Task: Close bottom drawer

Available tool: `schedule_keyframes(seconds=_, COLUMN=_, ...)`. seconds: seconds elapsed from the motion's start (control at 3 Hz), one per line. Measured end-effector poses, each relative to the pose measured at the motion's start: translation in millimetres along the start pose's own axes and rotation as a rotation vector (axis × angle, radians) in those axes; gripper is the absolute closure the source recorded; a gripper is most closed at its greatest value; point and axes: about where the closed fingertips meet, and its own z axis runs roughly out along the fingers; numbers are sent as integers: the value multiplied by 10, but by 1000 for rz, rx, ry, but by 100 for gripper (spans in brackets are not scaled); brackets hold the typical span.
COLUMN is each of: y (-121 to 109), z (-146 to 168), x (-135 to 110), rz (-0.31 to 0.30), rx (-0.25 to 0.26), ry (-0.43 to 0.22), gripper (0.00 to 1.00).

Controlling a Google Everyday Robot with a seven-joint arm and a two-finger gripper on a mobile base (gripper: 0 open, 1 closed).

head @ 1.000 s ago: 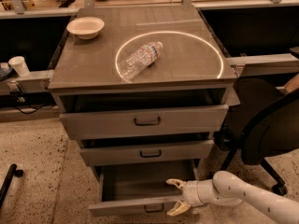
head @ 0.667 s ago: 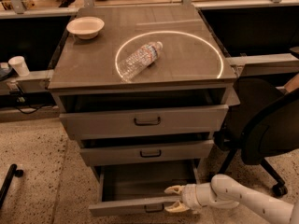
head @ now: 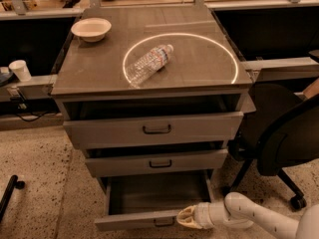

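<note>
Outward juts the bottom drawer (head: 134,222), front running left-right, hand (head: 187,217) at its right.

With the gripper (head: 183,217) down low at the cabinet's front right, everything else sits above or beside it. Straight above are the middle drawer (head: 159,163) and then the top drawer (head: 154,129), both slightly ajar. Higher up, on the cabinet top (head: 89,73), a clear water bottle (head: 148,63) lies on its side across a bright ring of light (head: 199,35). A white bowl (head: 91,29) stands up and to the left. A black office chair (head: 284,138) is to the right, and a paper cup (head: 20,69) far left.
</note>
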Motion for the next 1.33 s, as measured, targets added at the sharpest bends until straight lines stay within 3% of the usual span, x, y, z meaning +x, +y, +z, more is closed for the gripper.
schedule_keyframes(seconds=0.33, y=64, z=52, x=255, rz=51, rx=2, ry=10, gripper=96)
schedule_keyframes(seconds=1.0, y=42, z=150, x=425, rz=85, rx=20, ry=-3, gripper=83)
schedule_keyframes(seconds=1.33, y=37, z=160, x=433, rz=87, rx=21, ry=-5, gripper=60)
